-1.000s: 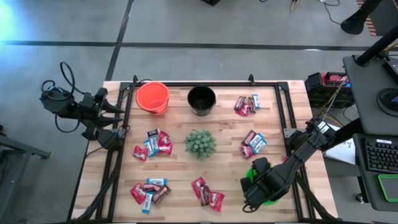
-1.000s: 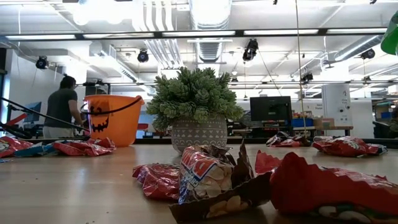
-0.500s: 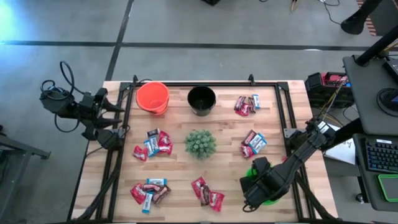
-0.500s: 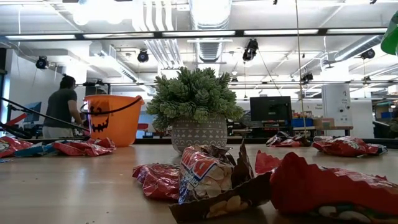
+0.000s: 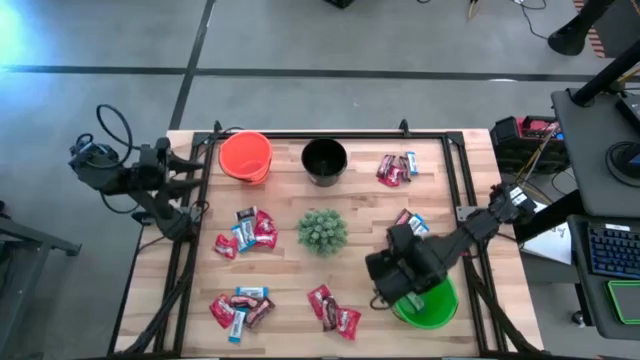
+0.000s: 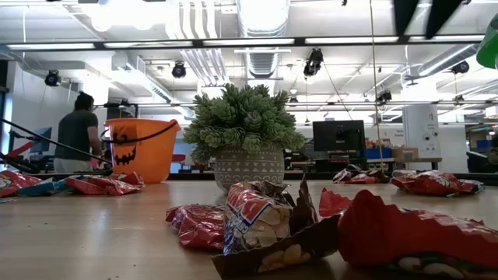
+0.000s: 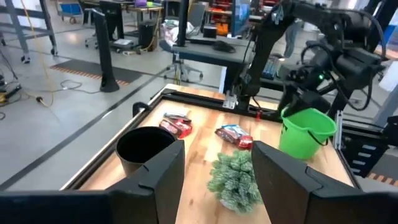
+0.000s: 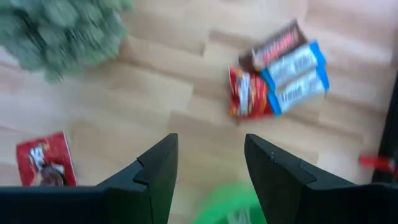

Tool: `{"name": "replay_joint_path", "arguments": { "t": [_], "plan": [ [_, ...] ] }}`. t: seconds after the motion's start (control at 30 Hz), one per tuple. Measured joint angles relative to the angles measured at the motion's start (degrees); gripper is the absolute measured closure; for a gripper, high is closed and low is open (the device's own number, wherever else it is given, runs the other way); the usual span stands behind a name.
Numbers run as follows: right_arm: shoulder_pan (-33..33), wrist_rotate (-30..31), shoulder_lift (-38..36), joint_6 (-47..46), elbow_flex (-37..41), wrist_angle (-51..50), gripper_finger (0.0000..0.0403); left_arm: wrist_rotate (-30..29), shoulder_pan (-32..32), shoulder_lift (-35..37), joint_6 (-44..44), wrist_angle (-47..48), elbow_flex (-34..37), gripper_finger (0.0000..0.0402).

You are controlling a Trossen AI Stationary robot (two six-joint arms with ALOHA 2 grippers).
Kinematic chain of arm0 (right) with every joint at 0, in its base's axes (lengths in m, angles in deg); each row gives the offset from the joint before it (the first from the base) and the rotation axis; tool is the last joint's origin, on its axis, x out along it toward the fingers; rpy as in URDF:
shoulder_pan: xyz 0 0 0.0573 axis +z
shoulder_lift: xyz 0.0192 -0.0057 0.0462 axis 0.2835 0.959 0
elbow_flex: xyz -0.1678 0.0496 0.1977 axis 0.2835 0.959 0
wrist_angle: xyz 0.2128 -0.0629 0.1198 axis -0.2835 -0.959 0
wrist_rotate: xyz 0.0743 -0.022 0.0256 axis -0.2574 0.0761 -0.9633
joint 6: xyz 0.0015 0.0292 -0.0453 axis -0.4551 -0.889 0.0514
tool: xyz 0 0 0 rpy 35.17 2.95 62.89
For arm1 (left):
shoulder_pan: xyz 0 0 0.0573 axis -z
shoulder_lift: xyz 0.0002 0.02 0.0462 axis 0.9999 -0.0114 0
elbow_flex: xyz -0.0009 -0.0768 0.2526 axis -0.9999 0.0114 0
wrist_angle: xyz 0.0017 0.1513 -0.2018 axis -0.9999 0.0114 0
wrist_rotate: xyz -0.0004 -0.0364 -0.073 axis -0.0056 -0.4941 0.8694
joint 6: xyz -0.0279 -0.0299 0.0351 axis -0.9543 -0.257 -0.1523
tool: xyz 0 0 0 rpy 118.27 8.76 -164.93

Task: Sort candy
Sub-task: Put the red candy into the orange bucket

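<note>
Right gripper (image 5: 385, 272) moved off the green bucket (image 5: 428, 303) toward table centre, fingers spread and empty; bucket now uncovered at 4 o'clock. I'd judge it was heading for a pick, a candy already in the green bucket. Left gripper (image 5: 180, 170) waited at 9 o'clock off the table edge, fingers spread. Candy (image 5: 245, 230) lay in small clusters around the plant (image 5: 322, 230): flat red, blue-white and brown wrappers.

So on the wooden tabletop (image 5: 290, 270): an orange bucket (image 5: 246, 156) and a black bucket (image 5: 324, 161) sit side by side along the far edge, a spiky green plant ball (image 5: 322, 230) at the middle, a green bucket (image 5: 428, 303) toward the near right corner. A person (image 6: 77, 134) stands in the room behind.
</note>
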Motion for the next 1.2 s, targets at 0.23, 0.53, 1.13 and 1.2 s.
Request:
{"name": "replay_joint_path", "arguments": {
  "t": [0.23,0.53,1.13,1.2],
  "plan": [
    [-5.4,5.4,-4.9,11.5,0.0,-0.1,0.0225,-3.1,0.0,-4.2,-9.9,4.4,0.3,0.0233],
    [-10.2,12.5,-11.2,21.0,0.1,-0.1,0.0225,-5.9,0.0,-9.0,-29.1,12.7,0.3,0.0232],
    [-21.3,16.3,-16.5,45.5,0.1,-0.1,0.0225,-5.9,-1.6,-23.9,-64.3,24.0,0.7,0.0210],
    [-22.6,16.3,-17.0,47.4,0.1,-0.1,0.0225,-5.7,-2.3,-26.7,-68.5,24.5,0.7,0.0210]
  ]
}}
